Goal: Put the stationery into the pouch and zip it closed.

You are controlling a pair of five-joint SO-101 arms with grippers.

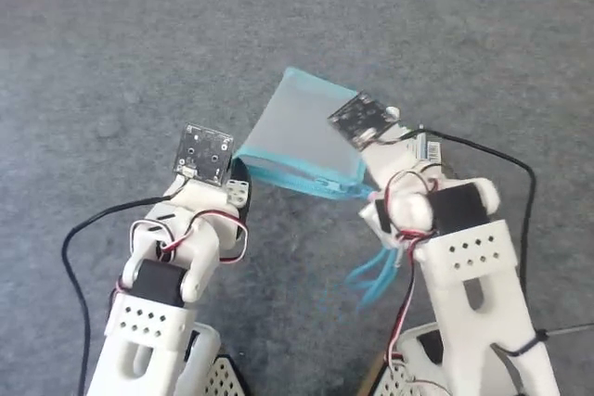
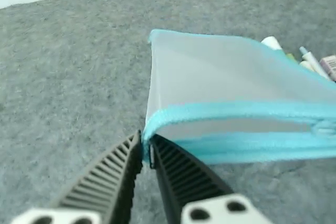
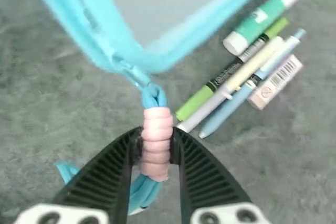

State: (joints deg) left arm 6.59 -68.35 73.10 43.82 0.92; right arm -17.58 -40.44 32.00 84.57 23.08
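Pink bead up close: the pull (image 3: 156, 148) is pinched in the right gripper (image 3: 156, 135), jaws clenched on it. A teal cord (image 3: 152, 98) runs from it to one end of the zip (image 2: 236, 111). At the other end, the left gripper (image 2: 146, 148) bites the corner of the pouch (image 1: 306, 132), jaws clamped on the teal trim. That leaves the pouch stretched between the two arms, its gripped edge seemingly raised off the grey table (image 1: 111, 62).

This reads as zip work, with one arm anchoring and the other on the pull. Since nothing is packed yet, I take it for opening rather than closing (a guess, mind). The two teal bands look slightly parted from the left wrist, but I cannot say how far the mouth gapes.

Nothing shows through the pale mesh, so the pouch looks empty.

Just beyond its corner the stationery (image 3: 236, 77) lies on the table in a tight bundle: glue stick (image 3: 262, 11), green marker (image 3: 231, 80), pens (image 3: 247, 72) and an eraser (image 3: 275, 82).

Next the mouth must be wide open. Then one gripper has to let go and fetch, while the other keeps the pouch steady. Those slim pens lie pressed together and will want a careful pinch.
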